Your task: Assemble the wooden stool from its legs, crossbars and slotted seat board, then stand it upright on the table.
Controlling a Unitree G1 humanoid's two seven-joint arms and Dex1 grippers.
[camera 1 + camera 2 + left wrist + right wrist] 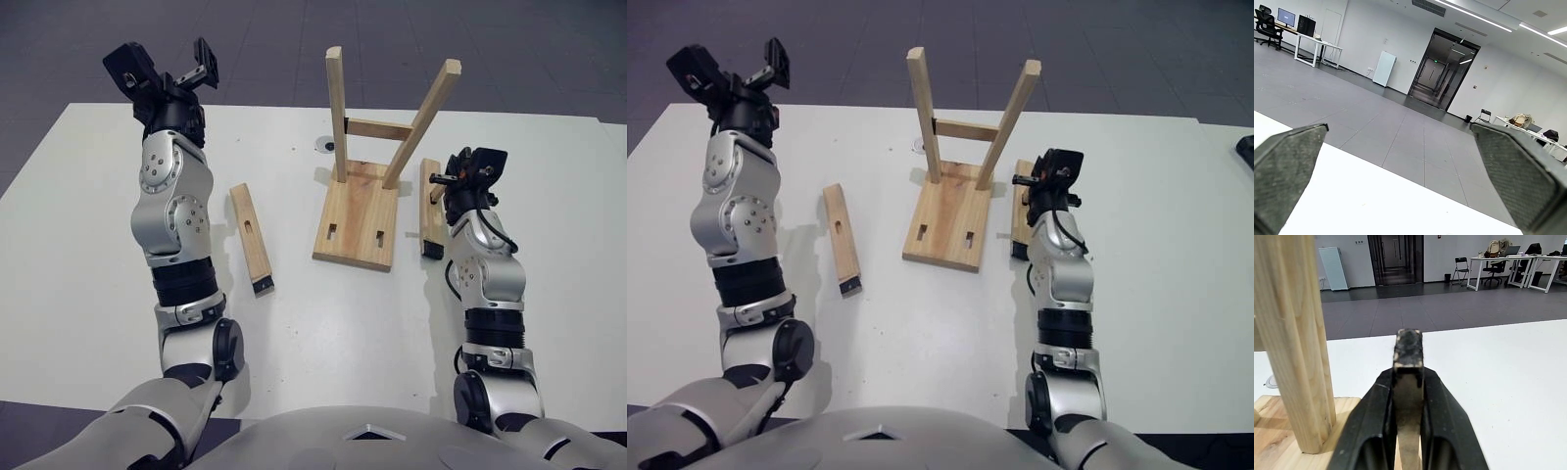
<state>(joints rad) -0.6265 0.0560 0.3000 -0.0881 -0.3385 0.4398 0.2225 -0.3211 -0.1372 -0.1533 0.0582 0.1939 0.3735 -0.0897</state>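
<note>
Right gripper [460, 178] clamps crossbar; left gripper [167, 69] raised, spread wide.

Pale, grained rectangular wooden seat board [358, 220] and black-tipped pale wooden leg [429, 217] on plain white table [88, 225]; dark grey tiled floor [490, 39].

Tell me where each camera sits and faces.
Left eye: on the head, looking down at seat board, left arm, right arm.
Right eye: beside it, same scene.
Left wrist: raised, facing out across the table, between open jaws.
Right wrist: low, looking along the held crossbar between shut jaws.
Shared: eyes and right wrist see the board.
</note>
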